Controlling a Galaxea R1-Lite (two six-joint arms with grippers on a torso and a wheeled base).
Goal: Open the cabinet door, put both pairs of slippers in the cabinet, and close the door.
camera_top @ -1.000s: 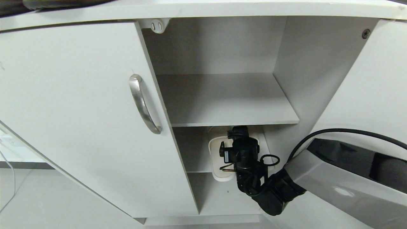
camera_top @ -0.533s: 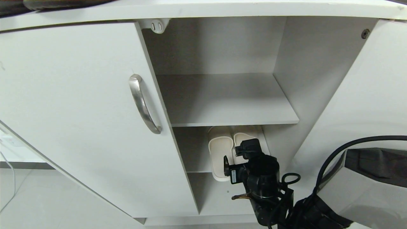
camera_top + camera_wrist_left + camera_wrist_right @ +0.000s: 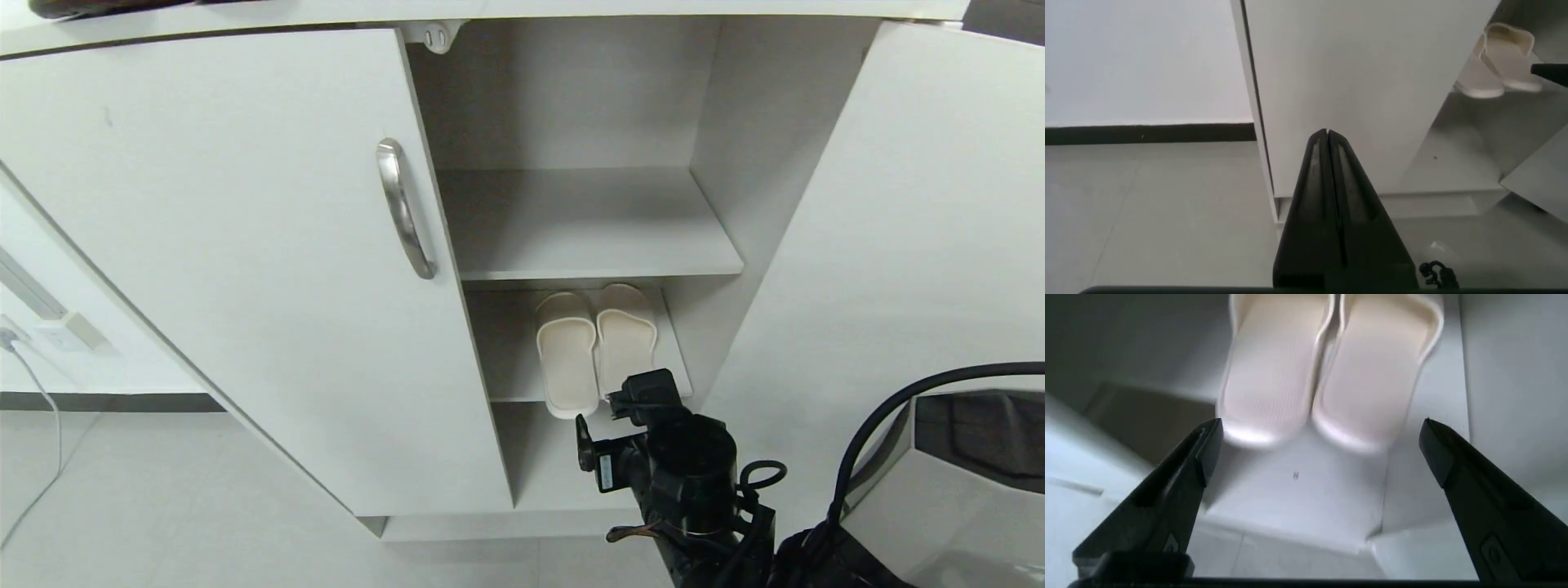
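A pair of cream slippers [image 3: 596, 347] lies side by side on the lower shelf [image 3: 506, 351] of the white cabinet, heels at the shelf's front edge. My right gripper [image 3: 629, 425] hangs just outside the cabinet, below and in front of the slippers, open and holding nothing. The right wrist view shows the slippers [image 3: 1331, 367] beyond that open gripper [image 3: 1321, 433]. The right cabinet door [image 3: 882, 204] stands open. My left gripper [image 3: 1327, 135] is shut and empty, low over the floor in front of the closed left door [image 3: 1372, 82]; the slippers [image 3: 1498, 61] show farther off.
The closed left door [image 3: 229, 245] carries a curved metal handle [image 3: 402, 208]. The upper shelf [image 3: 584, 220] and the bottom compartment [image 3: 555, 482] are bare. A wall socket with a cable [image 3: 49, 335] sits low at the left, above grey floor tiles [image 3: 163, 506].
My right gripper has drawn back out of the lower shelf toward me, leaving both slippers lying there. The head view has also shifted.
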